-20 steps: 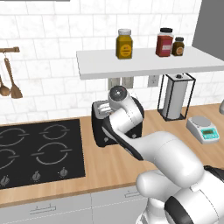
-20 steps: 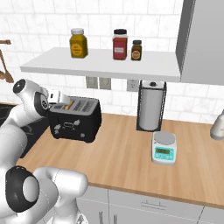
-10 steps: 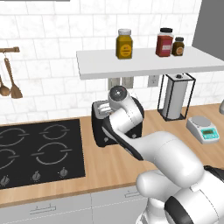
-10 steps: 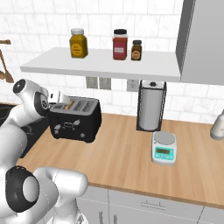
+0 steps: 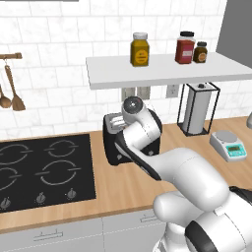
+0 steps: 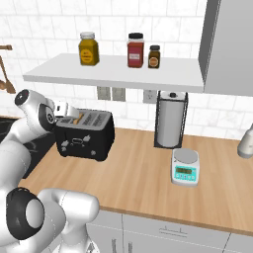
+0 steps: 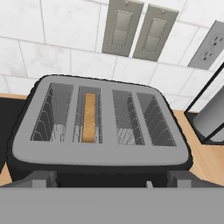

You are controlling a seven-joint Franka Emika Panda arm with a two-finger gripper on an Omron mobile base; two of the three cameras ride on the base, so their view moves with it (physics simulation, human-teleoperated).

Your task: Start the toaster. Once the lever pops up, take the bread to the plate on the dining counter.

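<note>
Claw holds over the toaster, nothing has budged

Across the last second both base views match frame for frame: arm frozen, toaster (image 6: 84,134) unmoved on the wooden tabletop (image 6: 148,173), so the start looks not yet made and the lever is hidden from the hand view. The claw (image 7: 112,177) hangs just above the front edge with jaws spread wide and empty. The bread (image 7: 89,116), a thin tan slice seen edge-on, stands upright in the second slot from the left, sunk between wire guides. The toaster is a black, boxy shell with a matte silver-grey top, rounded corners and four slots; small knobs dot its front. Behind it are glossy white tiles; a paper towel holder (image 6: 171,123) stands to its right.
</note>
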